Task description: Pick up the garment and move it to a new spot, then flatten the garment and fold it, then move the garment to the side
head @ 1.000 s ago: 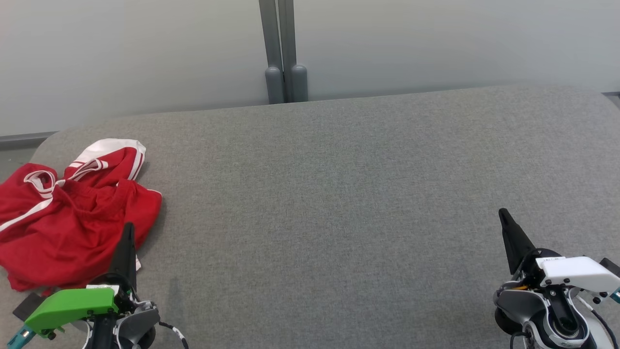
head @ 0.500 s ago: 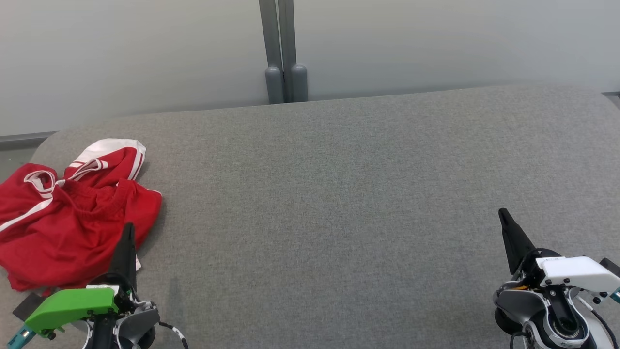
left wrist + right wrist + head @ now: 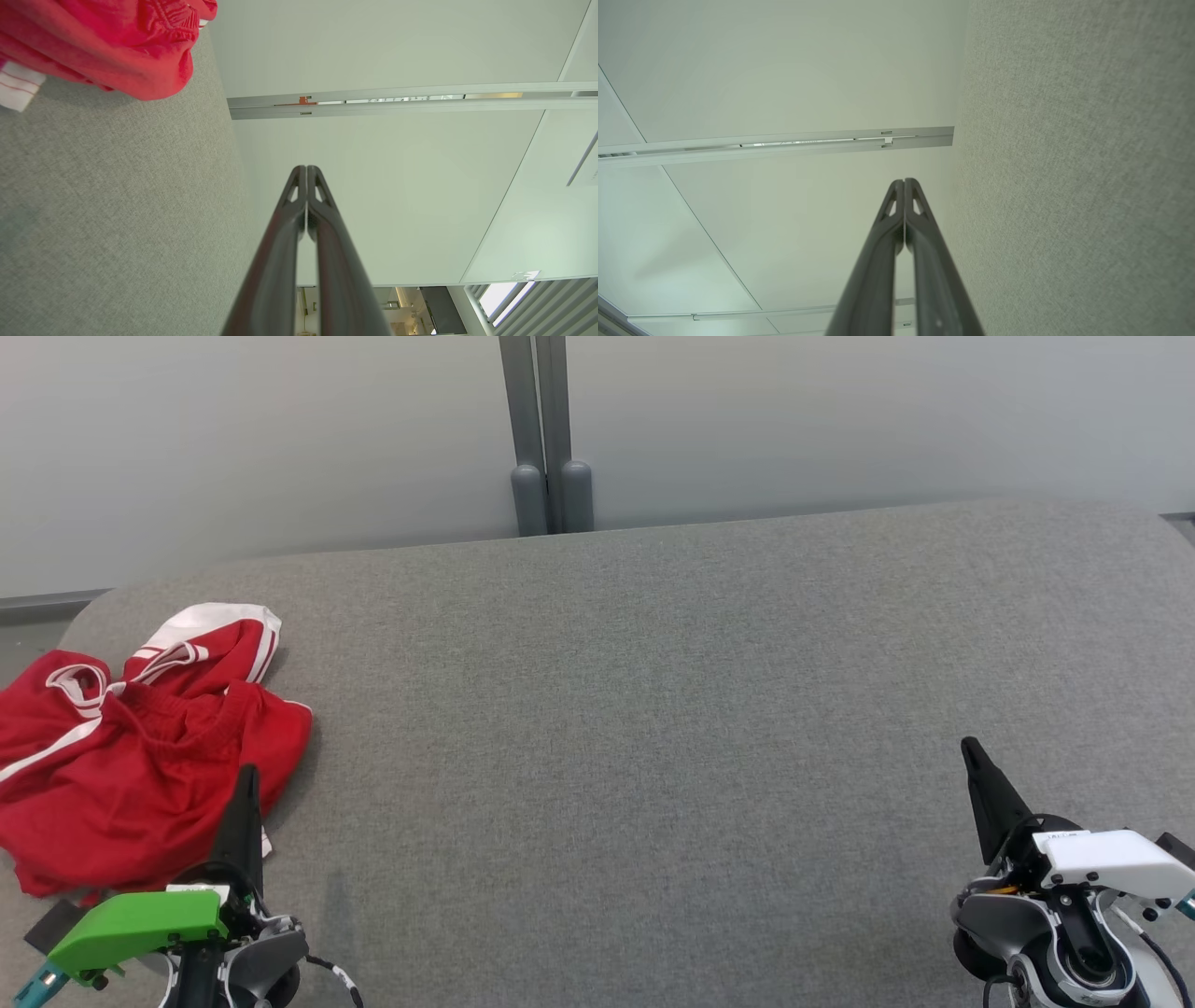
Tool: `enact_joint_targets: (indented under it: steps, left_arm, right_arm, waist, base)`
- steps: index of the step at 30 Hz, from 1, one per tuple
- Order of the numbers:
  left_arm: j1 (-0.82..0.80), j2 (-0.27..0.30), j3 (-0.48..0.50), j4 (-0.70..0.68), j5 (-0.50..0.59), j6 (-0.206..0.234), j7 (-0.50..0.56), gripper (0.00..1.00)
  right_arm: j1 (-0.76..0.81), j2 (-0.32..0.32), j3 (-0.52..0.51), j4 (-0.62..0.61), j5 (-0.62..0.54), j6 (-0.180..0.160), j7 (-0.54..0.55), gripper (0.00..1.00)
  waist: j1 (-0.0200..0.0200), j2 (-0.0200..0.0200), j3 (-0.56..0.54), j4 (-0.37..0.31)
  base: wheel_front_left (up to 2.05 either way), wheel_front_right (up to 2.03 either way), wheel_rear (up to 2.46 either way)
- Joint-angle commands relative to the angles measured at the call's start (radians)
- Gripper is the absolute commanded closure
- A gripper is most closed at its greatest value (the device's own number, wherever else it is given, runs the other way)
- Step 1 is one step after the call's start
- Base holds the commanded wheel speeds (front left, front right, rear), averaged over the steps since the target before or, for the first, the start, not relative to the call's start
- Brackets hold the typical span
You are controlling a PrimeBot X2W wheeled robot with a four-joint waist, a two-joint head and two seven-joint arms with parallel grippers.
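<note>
A crumpled red garment (image 3: 131, 756) with white stripes lies bunched at the left end of the grey table (image 3: 653, 728); part of it spills past the picture's left edge. The left wrist view shows the garment (image 3: 117, 42) at the upper left. My left gripper (image 3: 247, 775) is shut and empty, its tip in front of the garment's near right corner. Over at the lower right, well away from the cloth, my right gripper (image 3: 968, 747) is shut and empty too. Both wrist views show the fingertips pressed together, left gripper (image 3: 306, 169), right gripper (image 3: 904, 182).
A pale wall stands behind the table, with a grey vertical post (image 3: 546, 439) at its middle. The table's far edge curves down at the left and right corners. Bare grey cloth stretches between my two grippers.
</note>
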Motion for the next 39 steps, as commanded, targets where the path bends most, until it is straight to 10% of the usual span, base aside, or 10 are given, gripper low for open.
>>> enact_joint_targets:
  steps: [1,2,3,24,39]
  left_arm:
    - [-0.011,0.001,0.002,0.000,-0.001,-0.004,0.003,1.00]
    - [-0.011,0.001,0.002,0.000,-0.001,-0.004,0.003,1.00]
    - [0.000,0.000,0.000,0.000,0.000,0.000,0.000,0.00]
    - [0.023,-0.003,-0.017,-0.047,0.129,0.000,-0.089,0.00]
    - [0.036,-0.001,-0.034,-0.088,0.472,0.031,-0.149,0.00]
  right_arm:
    - [0.009,-0.001,0.000,-0.005,0.005,0.001,0.002,1.00]
    - [0.009,-0.001,0.000,-0.005,0.005,0.001,0.002,1.00]
    - [0.000,0.000,0.000,0.000,0.000,0.000,0.000,0.00]
    - [-0.021,0.003,0.084,-0.026,-0.019,0.000,-0.089,0.00]
    - [-0.036,-0.002,0.162,-0.059,-0.356,0.000,-0.150,0.00]
  waist:
    - [0.0000,-0.0001,0.000,0.000]
    - [0.0000,-0.0001,0.000,0.000]
    - [0.0000,-0.0001,0.000,0.000]
    - [0.0000,-0.0001,0.001,0.003]
    - [0.0000,-0.0001,0.002,0.006]
  base:
    - [0.00,0.00,0.00]
    - [0.00,0.00,0.00]
    - [0.00,0.00,0.00]
    - [0.00,0.00,0.00]
    - [0.00,0.00,0.00]
